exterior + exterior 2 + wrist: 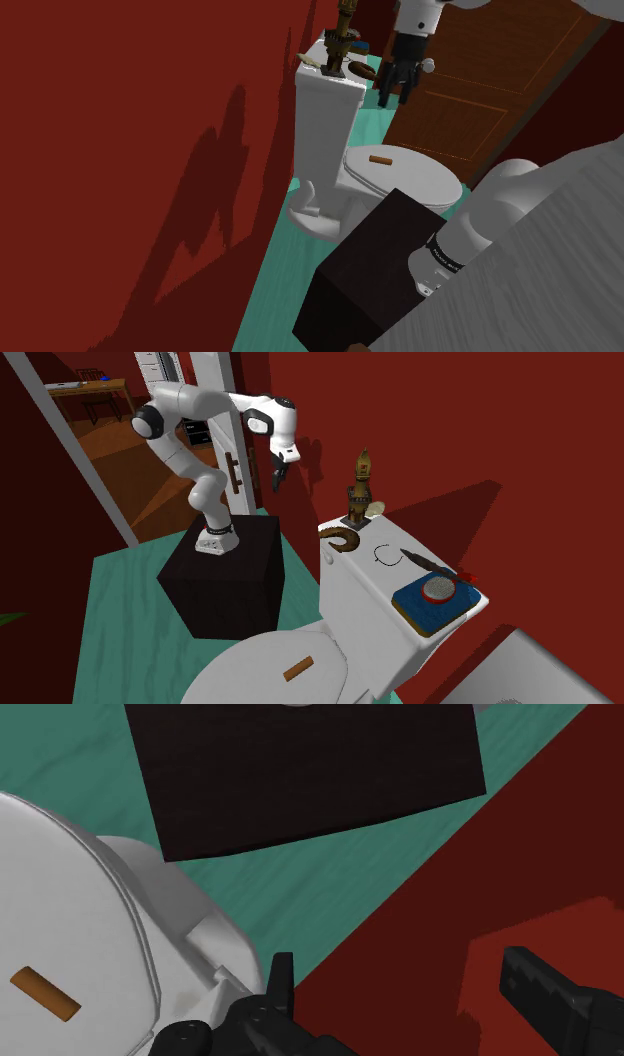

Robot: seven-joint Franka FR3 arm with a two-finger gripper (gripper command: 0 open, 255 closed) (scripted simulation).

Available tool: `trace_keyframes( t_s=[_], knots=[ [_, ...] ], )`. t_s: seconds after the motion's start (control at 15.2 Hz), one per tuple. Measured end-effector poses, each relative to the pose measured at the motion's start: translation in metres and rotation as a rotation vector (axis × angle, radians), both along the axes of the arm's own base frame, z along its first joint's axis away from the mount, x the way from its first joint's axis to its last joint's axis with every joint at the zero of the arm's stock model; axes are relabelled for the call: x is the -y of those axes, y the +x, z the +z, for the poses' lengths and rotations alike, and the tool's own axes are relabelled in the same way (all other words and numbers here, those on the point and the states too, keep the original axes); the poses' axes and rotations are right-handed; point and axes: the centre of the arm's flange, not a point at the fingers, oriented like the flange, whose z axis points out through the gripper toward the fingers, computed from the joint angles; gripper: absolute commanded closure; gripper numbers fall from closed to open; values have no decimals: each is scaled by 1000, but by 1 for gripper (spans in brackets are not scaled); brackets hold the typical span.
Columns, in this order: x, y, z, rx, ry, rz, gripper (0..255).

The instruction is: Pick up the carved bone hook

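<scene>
Several small things sat along the white toilet (372, 620) tank's flat lid. The hook (345, 542), drawn brown and curved, lay flat at the end of the lid nearest the arm. Just behind it, by the red wall (430, 422), a tall brown carved statue (360, 482) stood upright. A pale shell-like piece (375, 509) lay at the statue's foot, on its far side from the arm. Further along the lid lay a thin black wire-like thing (402, 555). At the far end was a blue pad (428, 608) with a round grey dish (438, 589) on it. A short brown stick (298, 669) lay on the closed seat lid below.

The black gripper (275, 479) hung in the air off the hook's end of the tank, higher than the lid and apart from the hook. Its fingers (283, 979) stood apart with nothing between them. In the wrist view it pointed down at the strip where the teal floor (330, 884) met the red wall, with the toilet's edge to one side. The statue rose right beside the hook, the closest thing to it.

The white arm rose from a black box stand (225, 587) on the teal floor next to the toilet. A brown panelled door (480, 90) stood behind the gripper in the shoulder view. A small label on the arm's base (211, 541) was too small to read.
</scene>
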Motion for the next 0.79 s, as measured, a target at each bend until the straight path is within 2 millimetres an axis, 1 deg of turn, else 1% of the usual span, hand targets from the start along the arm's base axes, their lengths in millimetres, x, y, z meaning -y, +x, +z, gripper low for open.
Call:
trace_keyframes(
  t_s=[0.13, 0.2, 0.26, 0.33, 0.4, 0.66, 0.79],
  knots=[
    [15, 17, -1, 14, -5, -5, 0],
    [24, 25, -4, 21, -7, -7, 0],
    [35, 34, -2, 28, -9, -9, 0],
    [42, 43, -3, 35, -12, -12, 0],
    [52, 51, -6, 42, -14, -14, 0],
    [86, 83, -5, 71, -23, -23, 0],
    [106, 97, -9, 86, -28, -28, 0]
  ],
)
